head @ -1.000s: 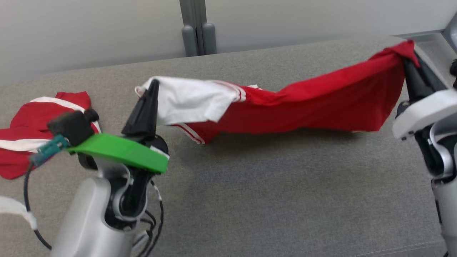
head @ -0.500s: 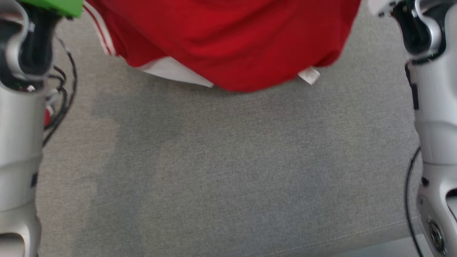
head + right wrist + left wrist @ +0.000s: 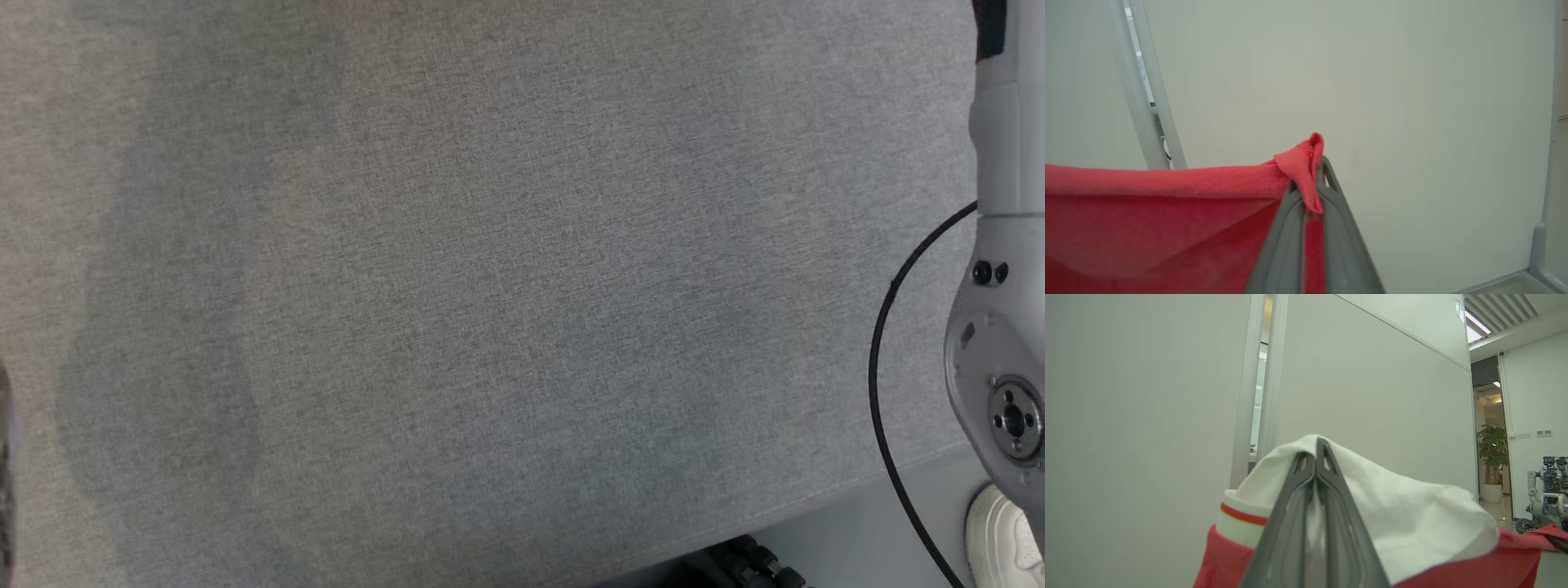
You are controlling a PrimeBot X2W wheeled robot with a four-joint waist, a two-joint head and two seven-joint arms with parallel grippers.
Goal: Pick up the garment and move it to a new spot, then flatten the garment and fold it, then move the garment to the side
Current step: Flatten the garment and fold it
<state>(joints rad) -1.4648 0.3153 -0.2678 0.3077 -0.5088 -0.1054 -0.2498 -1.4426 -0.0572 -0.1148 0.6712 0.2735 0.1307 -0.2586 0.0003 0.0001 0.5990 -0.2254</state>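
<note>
The garment (image 3: pixel 1147 212) spans between left tool (image 3: pixel 1312 451) and right tool (image 3: pixel 1310 179), both clamped.

You are looking down on a grey woven fabric surface (image 3: pixel 457 310), with soft darker shadow toward 9 o'clock. At 3 o'clock the robot's pale right forearm (image 3: pixel 1000 343) runs along the edge, and a thin black cable (image 3: pixel 875 367) bows out beside it. Toward 5 o'clock the fabric ends at a strip of pale floor (image 3: pixel 849 523).
</note>
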